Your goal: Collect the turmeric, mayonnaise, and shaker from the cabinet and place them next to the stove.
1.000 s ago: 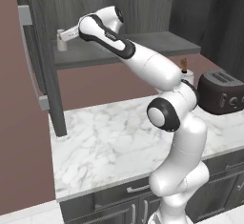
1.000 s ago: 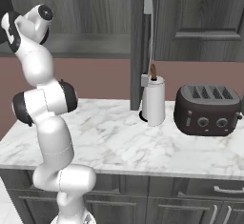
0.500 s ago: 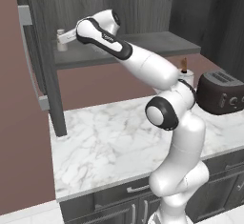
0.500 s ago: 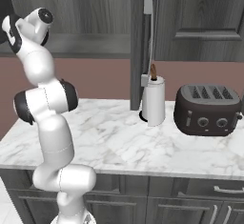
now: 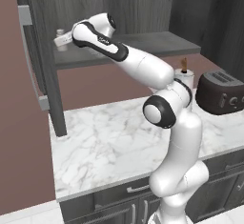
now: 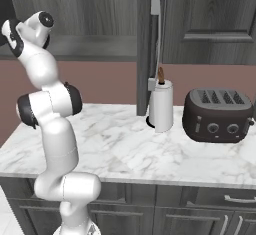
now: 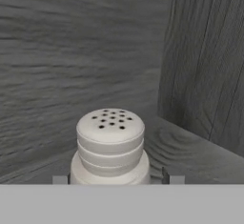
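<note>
Readable text: we find none.
Shaker (image 7: 110,144): we see cap holes, no label.
Toaster (image 6: 216,115): we see unmarked knobs.

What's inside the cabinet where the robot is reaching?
On the cabinet shelf stands a small white shaker with holes in its cap, the gripper around its base. The arm covers part of the shelf, so anything behind it stays hidden.
</note>
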Robot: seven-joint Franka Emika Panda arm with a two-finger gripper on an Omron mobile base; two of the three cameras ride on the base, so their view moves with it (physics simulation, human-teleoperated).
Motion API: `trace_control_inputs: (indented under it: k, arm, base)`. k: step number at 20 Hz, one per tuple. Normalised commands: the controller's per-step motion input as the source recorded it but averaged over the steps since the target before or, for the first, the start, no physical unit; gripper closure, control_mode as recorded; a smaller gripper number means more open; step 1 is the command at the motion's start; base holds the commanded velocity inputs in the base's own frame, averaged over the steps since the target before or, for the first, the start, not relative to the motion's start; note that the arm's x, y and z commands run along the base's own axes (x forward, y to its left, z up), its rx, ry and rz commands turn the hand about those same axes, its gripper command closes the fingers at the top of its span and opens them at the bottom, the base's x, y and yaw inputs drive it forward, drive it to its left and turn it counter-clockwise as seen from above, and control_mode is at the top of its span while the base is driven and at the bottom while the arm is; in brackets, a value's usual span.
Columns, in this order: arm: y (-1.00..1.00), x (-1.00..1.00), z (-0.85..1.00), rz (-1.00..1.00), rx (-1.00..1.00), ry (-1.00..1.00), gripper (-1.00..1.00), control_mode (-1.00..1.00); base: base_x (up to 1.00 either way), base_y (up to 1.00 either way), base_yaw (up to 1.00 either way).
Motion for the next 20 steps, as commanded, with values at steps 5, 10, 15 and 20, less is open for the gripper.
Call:
trace_control_inputs:
  k: [5, 10, 15, 20]
  arm:
    - [0.13, 0.05, -0.05, 0.0, 0.0, 0.0, 1.0, -1.0]
    - [0.04, 0.0, -0.01, 0.0, 0.0, 0.0, 1.0, -1.0]
    - [0.0, 0.0, 0.0, 0.0, 0.0, 0.0, 1.0, -1.0]
    - [0.0, 0.0, 0.0, 0.0, 0.0, 0.0, 1.0, -1.0]
  base:
    - [0.0, 0.0, 0.0]
    - [0.0, 0.0, 0.0]
    - [0.0, 0.0, 0.0]
    - [0.0, 0.0, 0.0]
